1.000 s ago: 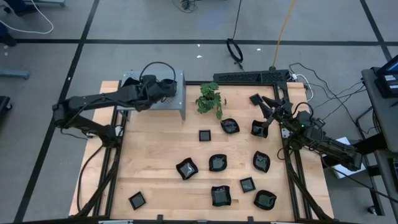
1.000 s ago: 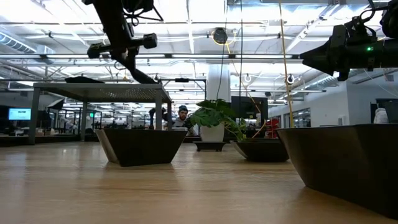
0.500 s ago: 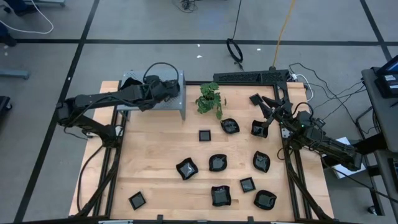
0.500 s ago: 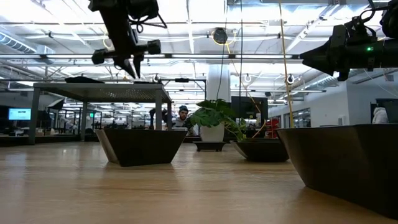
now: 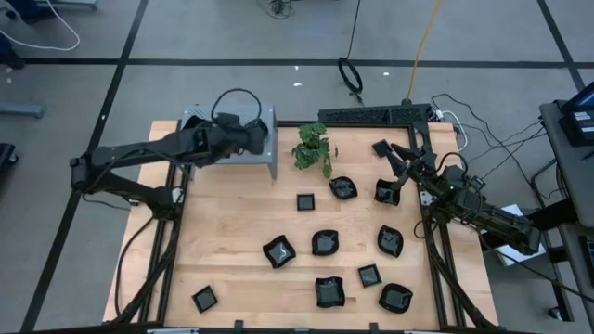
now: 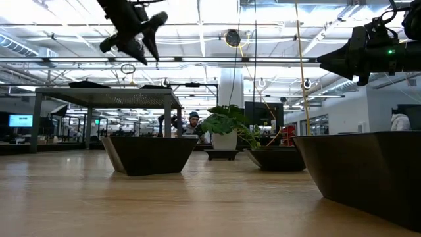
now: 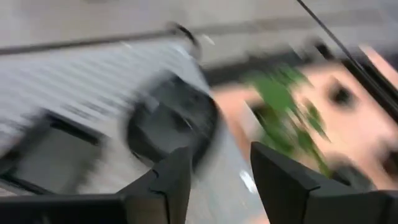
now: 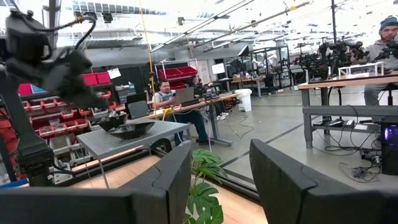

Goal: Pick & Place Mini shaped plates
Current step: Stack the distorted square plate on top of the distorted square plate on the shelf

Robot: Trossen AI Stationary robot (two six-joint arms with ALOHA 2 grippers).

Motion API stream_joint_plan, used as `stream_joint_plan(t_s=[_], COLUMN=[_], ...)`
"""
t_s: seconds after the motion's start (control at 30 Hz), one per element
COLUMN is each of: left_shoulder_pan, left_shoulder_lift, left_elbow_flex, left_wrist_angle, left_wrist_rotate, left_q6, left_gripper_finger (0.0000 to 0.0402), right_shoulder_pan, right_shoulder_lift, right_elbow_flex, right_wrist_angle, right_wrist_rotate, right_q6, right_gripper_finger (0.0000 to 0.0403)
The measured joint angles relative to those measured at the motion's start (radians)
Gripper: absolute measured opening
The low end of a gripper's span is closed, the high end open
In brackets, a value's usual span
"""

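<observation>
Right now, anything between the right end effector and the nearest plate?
Nothing visible. The right end effector hangs open near the table's right rear, and the closest mini plate sits just ahead of it with only bare wood between. The plant stands off to the side.

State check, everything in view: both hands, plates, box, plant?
left hand, open, empty, over the grey box
right hand, open, empty, raised by the table's right edge
roundish plate, lying flat on top of the box
plates on the table, eleven, scattered, right way up, none held
plant, upright at the table's far edge
</observation>
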Motion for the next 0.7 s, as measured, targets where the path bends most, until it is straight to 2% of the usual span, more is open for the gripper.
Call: stream_joint_plan(t_s=[0.13, 0.27, 0.4, 0.5, 0.7], left_shoulder_pan=[-0.128, -0.320, -0.518, -0.652, -0.819], left_shoulder_lift=[-0.016, 0.011, 0.075, 0.149, 0.350], left_elbow_flex=[0.000, -0.001, -0.001, -0.001, -0.002], left_wrist_angle=[-0.033, -0.038, -0.012, -0.013, 0.085], left_wrist_rotate=[0.175, 0.253, 0.257, 0.223, 0.181], left_q6=[0.010, -0.061, -0.085, -0.055, 0.079], left_gripper_finger=[0.0170, 0.0170, 0.0170, 0.0170, 0.0170], right_shoulder_pan=[0.000, 0.000, 0.000, 0.000, 0.000], right_shoulder_lift=[0.000, 0.000, 0.000, 0.000, 0.000], right_elbow_flex=[0.000, 0.000, 0.000, 0.000, 0.000], right_wrist_angle=[0.000, 0.000, 0.000, 0.000, 0.000], right_wrist_rotate=[0.000, 0.000, 0.000, 0.000, 0.000], right_q6=[0.000, 0.000, 0.000, 0.000, 0.000], right_gripper_finger=[0.0153, 0.0153, 0.0153, 0.0153, 0.0153])
